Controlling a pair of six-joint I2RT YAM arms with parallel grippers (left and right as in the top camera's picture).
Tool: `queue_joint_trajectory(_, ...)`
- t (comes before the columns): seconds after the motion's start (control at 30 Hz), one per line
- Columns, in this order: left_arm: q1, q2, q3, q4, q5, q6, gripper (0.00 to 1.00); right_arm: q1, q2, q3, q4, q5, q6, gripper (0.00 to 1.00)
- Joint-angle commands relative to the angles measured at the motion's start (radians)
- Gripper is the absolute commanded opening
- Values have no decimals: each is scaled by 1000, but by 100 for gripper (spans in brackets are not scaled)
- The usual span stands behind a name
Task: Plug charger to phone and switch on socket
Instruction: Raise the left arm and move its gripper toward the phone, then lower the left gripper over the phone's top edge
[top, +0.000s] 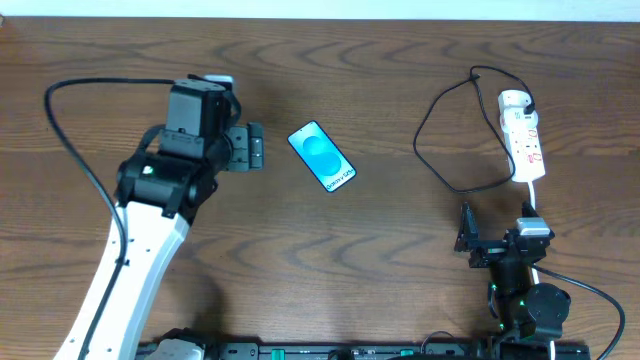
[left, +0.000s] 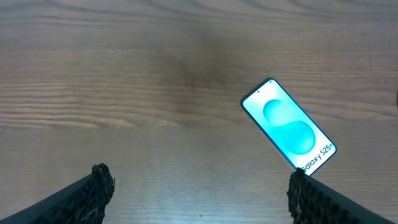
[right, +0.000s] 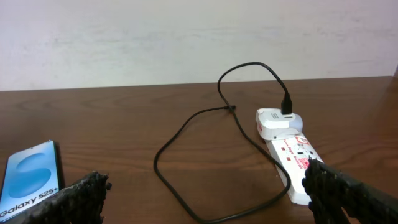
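The phone (top: 322, 156) lies face up near the table's middle, its blue-cyan screen lit; it also shows in the left wrist view (left: 288, 126) and at the left edge of the right wrist view (right: 30, 177). The white socket strip (top: 523, 135) lies at the far right (right: 291, 155). The black charger cable (top: 432, 150) runs from an adapter on the strip and loops over the table (right: 186, 134); I cannot see its free plug. My left gripper (top: 251, 148) (left: 199, 193) is open and empty, just left of the phone. My right gripper (top: 496, 222) is open and empty, near the strip's near end (right: 205, 199).
The strip's white cord (top: 535, 200) runs toward the right arm's base. A pale wall rises behind the table's far edge (right: 186, 87). The left arm's black cable (top: 70, 130) arcs over the table's left side.
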Motion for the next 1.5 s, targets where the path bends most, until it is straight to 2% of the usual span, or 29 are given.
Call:
queue_joint_trajectory(0.0,-5,19,30,15,2,13,91,-3,-6,-2,-4,8,-18,99)
queue_joint_trajectory(0.13,-5,24,29,18,8,13,91,-3,-6,-2,-4,8,-18,99)
queue_joint_trajectory(0.3,-8,25,30,46,154,4,91,-3,-6,-2,-4,8,-18,99)
queue_joint_trajectory(0.57,-60,75,30,57,50,-334,91,-3,-6,-2,-4,8,-18,99)
queue_joint_trajectory(0.83,-142,188,30,104,16,-453,91,-3,-6,-2,-4,8,-18,99)
queue_joint_trajectory(1.47,-144,233,30,60,18,-460,91,-3,-6,-2,-4,8,-18,99)
